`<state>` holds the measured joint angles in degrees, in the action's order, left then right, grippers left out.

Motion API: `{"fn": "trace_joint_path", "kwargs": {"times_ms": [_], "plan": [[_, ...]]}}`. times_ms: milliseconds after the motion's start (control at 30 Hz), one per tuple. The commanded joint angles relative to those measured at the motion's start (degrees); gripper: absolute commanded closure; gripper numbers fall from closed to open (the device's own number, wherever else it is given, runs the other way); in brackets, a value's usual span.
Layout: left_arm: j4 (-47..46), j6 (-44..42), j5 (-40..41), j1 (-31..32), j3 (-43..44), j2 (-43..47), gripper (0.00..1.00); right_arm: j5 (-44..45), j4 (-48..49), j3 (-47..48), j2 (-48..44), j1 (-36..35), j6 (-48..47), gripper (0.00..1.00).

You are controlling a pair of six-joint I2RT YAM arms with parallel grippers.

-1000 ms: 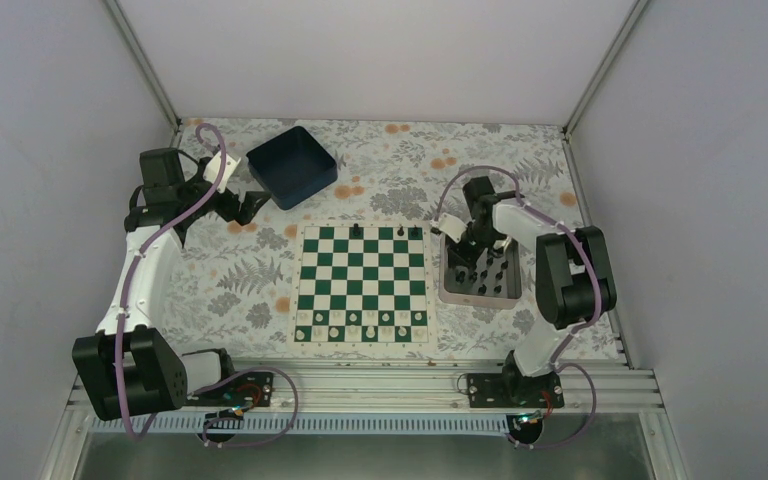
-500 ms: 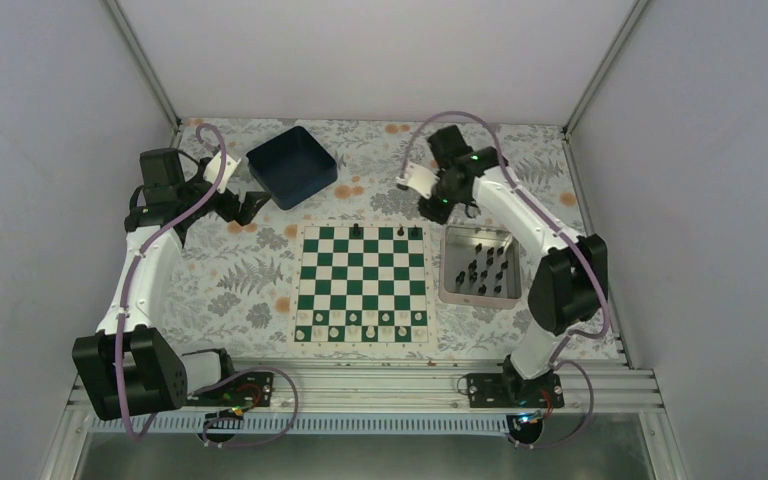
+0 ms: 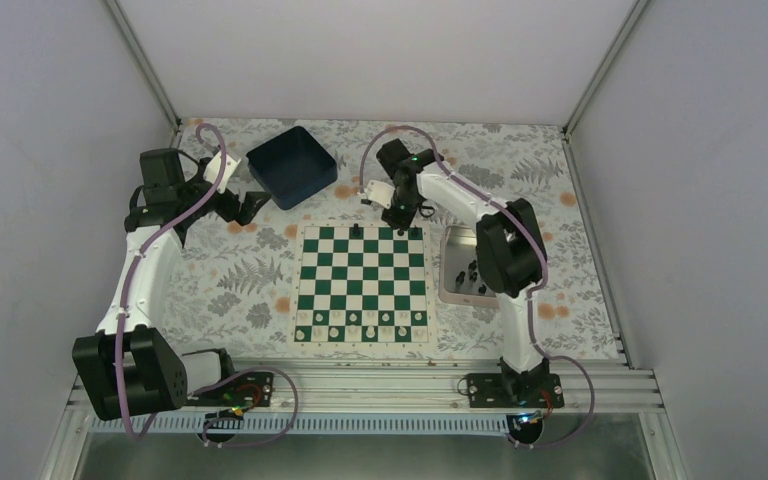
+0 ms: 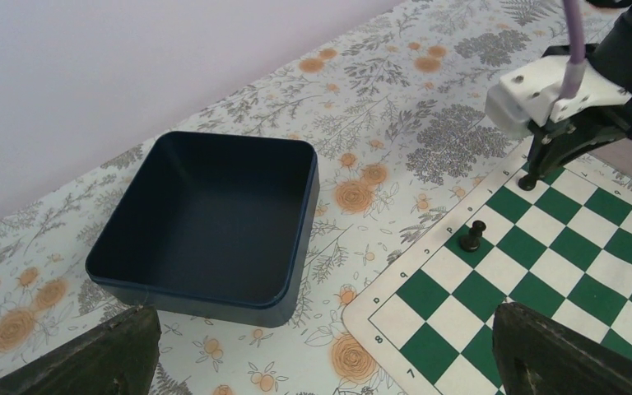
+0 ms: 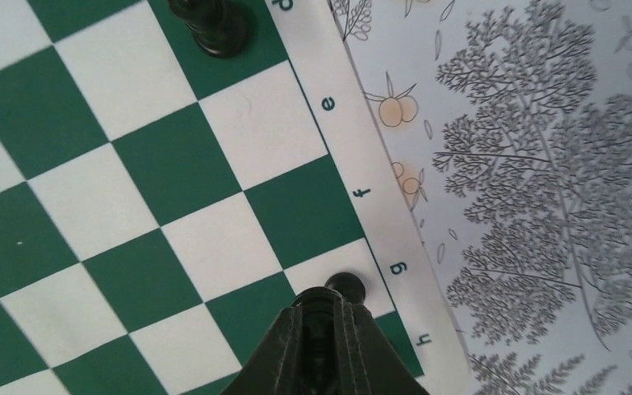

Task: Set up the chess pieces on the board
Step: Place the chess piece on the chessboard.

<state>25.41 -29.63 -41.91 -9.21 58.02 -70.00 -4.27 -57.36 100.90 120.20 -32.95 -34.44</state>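
The board (image 3: 362, 283) of green and white squares lies mid-table. Black chess pieces stand on its far row, one on the d file (image 3: 357, 231) (image 5: 210, 29) (image 4: 471, 237) and others near the right corner (image 3: 417, 232). More black pieces sit in the silver tray (image 3: 452, 270). My right gripper (image 3: 397, 215) (image 5: 322, 317) hangs low over the far right squares. It is shut on a black chess piece whose wide end (image 5: 346, 285) shows between the fingertips. My left gripper (image 3: 250, 205) (image 4: 329, 350) is open and empty left of the board.
The dark blue bin (image 3: 292, 165) (image 4: 206, 222) stands empty at the far left, close to my left gripper. Small white pieces (image 3: 360, 325) fill the board's near rows. The right arm (image 3: 505, 250) crosses above the tray.
My right gripper left the tray and swung left along the back of the table to the board's far right squares. The left arm has not moved.
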Motion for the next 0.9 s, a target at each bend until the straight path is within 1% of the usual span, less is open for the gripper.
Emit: {"fn": "trace_joint_path", "kwargs": {"times_ms": [0,233,433,867], "plan": [[-0.41,-1.22,-0.41,0.07,-0.38,0.78,0.0,-1.44,1.12,1.74,1.6,-1.11,0.77,0.92],[-0.45,-1.2,-0.43,0.02,-0.37,0.73,0.0,-2.36,2.78,1.16,4.27,-2.44,0.9,0.92],[-0.45,-1.18,-0.45,0.07,-0.45,0.73,0.0,-0.79,3.31,2.16,6.55,-2.9,1.2,0.92],[-0.35,-1.39,-0.98,0.07,-0.55,0.19,0.0,-0.1,4.7,2.67,8.31,-2.82,1.57,0.92]]}}
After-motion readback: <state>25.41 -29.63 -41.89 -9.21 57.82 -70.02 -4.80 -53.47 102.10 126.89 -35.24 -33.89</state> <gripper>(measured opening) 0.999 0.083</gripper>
